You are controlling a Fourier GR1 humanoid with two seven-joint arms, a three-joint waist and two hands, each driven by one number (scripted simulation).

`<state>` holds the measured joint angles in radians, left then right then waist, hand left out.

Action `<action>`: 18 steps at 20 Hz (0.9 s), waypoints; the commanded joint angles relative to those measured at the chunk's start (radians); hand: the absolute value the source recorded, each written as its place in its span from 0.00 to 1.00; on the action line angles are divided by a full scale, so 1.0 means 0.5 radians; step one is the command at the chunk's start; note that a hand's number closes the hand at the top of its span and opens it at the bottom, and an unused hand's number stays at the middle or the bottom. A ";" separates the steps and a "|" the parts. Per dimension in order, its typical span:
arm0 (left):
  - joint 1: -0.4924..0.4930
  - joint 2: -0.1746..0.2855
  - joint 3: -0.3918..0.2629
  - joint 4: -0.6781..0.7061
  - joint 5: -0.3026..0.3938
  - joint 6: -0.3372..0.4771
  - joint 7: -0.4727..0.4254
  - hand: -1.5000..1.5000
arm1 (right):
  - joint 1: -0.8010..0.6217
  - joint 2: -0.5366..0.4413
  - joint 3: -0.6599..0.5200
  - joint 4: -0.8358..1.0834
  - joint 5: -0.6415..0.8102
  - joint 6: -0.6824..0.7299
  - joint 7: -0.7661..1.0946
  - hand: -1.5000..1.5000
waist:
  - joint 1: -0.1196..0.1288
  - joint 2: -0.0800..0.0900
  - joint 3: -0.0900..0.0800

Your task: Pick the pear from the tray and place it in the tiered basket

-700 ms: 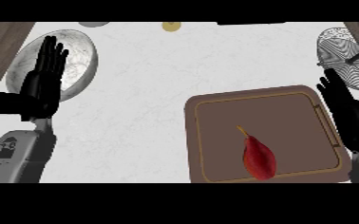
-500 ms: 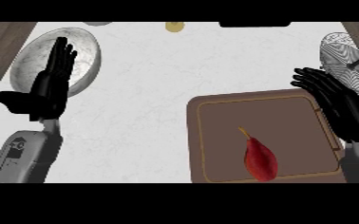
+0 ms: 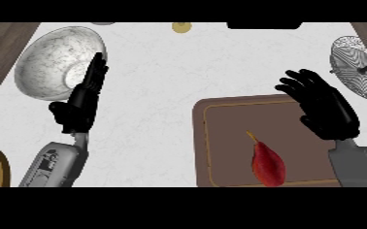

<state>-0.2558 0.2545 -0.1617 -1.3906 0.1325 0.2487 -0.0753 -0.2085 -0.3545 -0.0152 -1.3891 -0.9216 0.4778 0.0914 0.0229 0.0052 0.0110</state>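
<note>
So: pear on the tray, both robot hands empty

Nearest, the red pear lies on the brown tray, toward its near edge, stem pointing away. The right robot hand is over the tray's right side, fingers spread and a bit bent, apart from the pear. The left robot hand is at the left of the table, fingers straight and together, tips overlapping a marbled grey bowl. Further back at the right edge there's a patterned grey thing, can't tell what.
</note>
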 commanded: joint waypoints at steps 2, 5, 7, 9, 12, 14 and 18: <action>0.073 -0.092 -0.113 -0.108 -0.120 0.144 0.063 0.50 | 0.036 -0.267 -0.130 0.148 -0.518 0.793 0.141 0.00 | -0.021 -0.011 -0.011; 0.032 -0.018 -0.083 -0.162 -0.119 0.123 0.211 0.50 | 0.014 -0.538 -0.264 0.322 -0.547 1.171 0.143 0.00 | -0.021 -0.009 -0.014; 0.081 -0.062 -0.118 -0.167 -0.138 0.150 0.175 0.50 | -0.046 -0.716 -0.371 0.197 -0.301 1.222 0.096 0.00 | -0.039 -0.018 -0.016; 0.115 -0.074 -0.124 -0.161 -0.150 0.162 0.128 0.50 | -0.144 -0.887 -0.463 0.098 -0.066 1.299 0.093 0.00 | -0.036 -0.023 -0.017; 0.112 -0.076 -0.126 -0.150 -0.164 0.175 0.144 0.50 | -0.250 -1.007 -0.527 -0.183 0.207 1.378 0.091 0.00 | -0.061 -0.034 -0.020; 0.133 -0.084 -0.146 -0.164 -0.172 0.173 0.138 0.50 | -0.299 -1.030 -0.591 -0.356 0.405 1.401 0.071 0.00 | -0.059 -0.033 -0.017; 0.154 -0.084 -0.130 -0.176 -0.182 0.189 0.112 0.50 | -0.357 -1.000 -0.610 -0.756 0.775 1.362 0.082 0.00 | -0.047 -0.023 -0.017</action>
<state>-0.1888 0.2114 -0.2268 -1.4725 0.0520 0.3351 -0.0129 -0.3484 -0.8377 -0.2922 -1.6188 -0.6954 1.0774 0.1344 -0.0028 -0.0082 0.0022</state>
